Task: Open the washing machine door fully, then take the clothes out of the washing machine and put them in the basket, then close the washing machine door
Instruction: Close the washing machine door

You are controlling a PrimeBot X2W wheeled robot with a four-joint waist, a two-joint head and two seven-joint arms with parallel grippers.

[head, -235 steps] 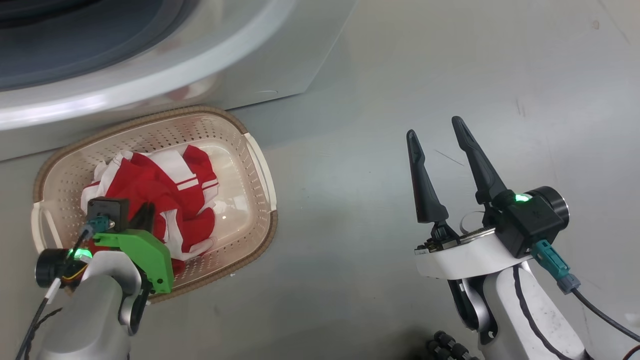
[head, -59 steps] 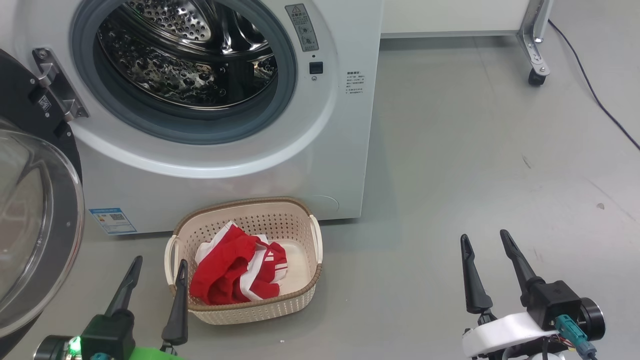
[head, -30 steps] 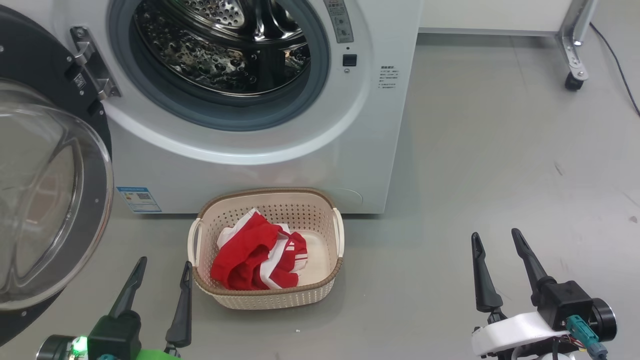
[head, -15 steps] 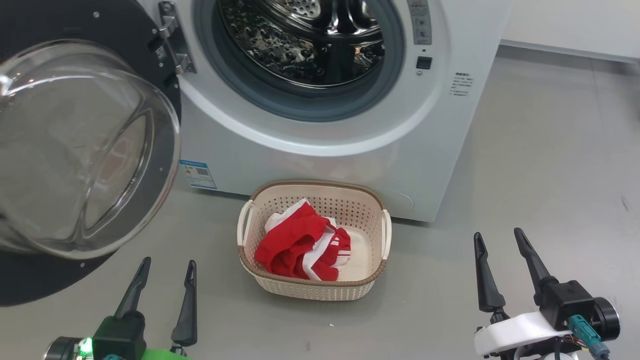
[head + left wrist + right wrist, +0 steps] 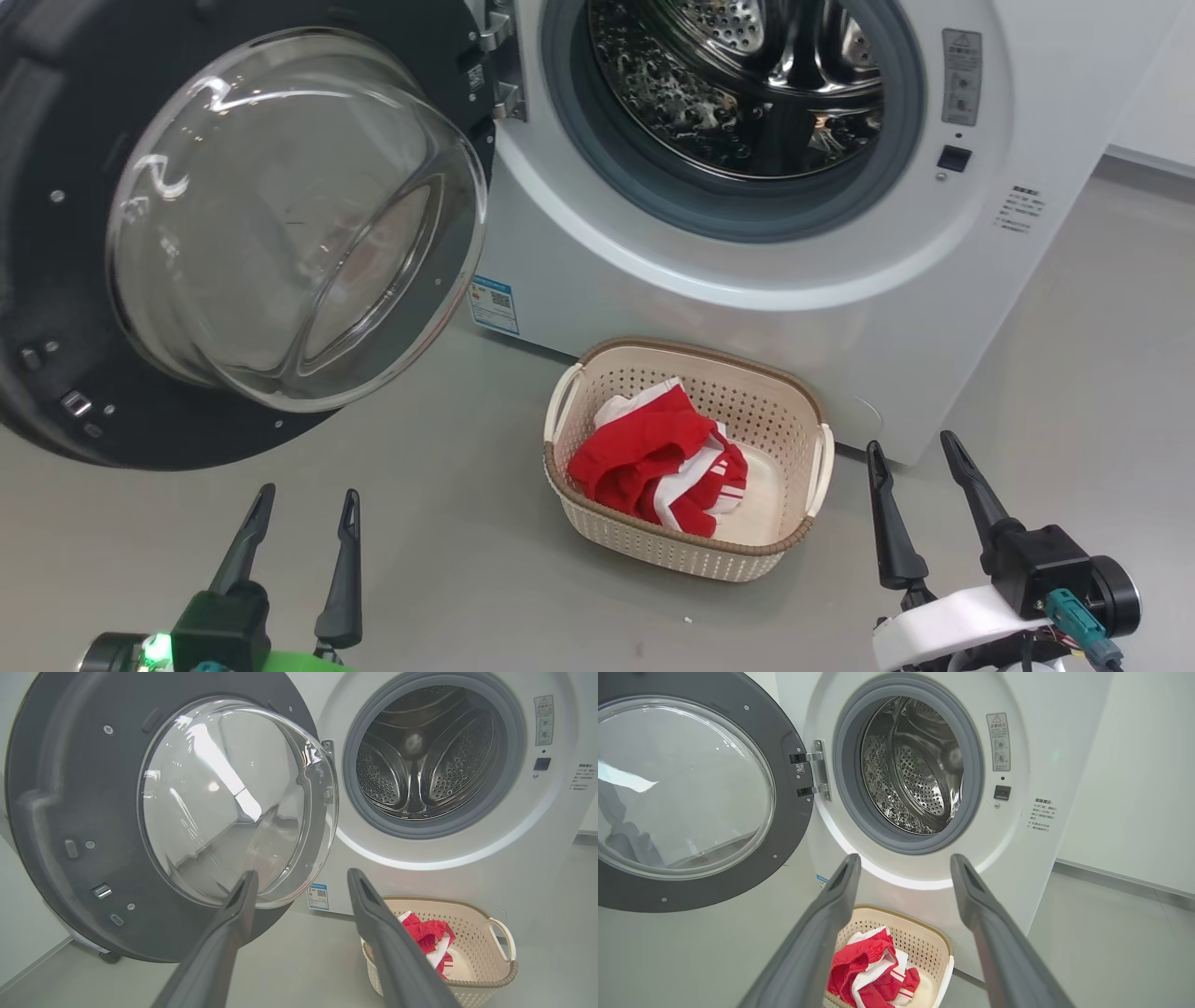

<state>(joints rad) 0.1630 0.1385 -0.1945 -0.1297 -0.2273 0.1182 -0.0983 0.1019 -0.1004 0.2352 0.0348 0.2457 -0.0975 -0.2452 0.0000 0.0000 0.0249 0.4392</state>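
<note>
Left gripper (image 5: 308, 492) and right gripper (image 5: 910, 442), fingers spread and holding nothing, point toward the washer (image 5: 747, 289) from low over the floor (image 5: 467, 560). Between them the basket (image 5: 653, 551) stands on the floor just before the washer's front, with the clothes (image 5: 653, 457) heaped inside. The door (image 5: 289, 215) stands wide open at left on its hinge (image 5: 499, 89), exposing the drum (image 5: 747, 84).

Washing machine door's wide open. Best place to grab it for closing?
I'd take the washing machine door by its black rim on the free edge, opposite the hinge, coming from the left gripper's side; the bulging glass bowl offers no grip.
</note>
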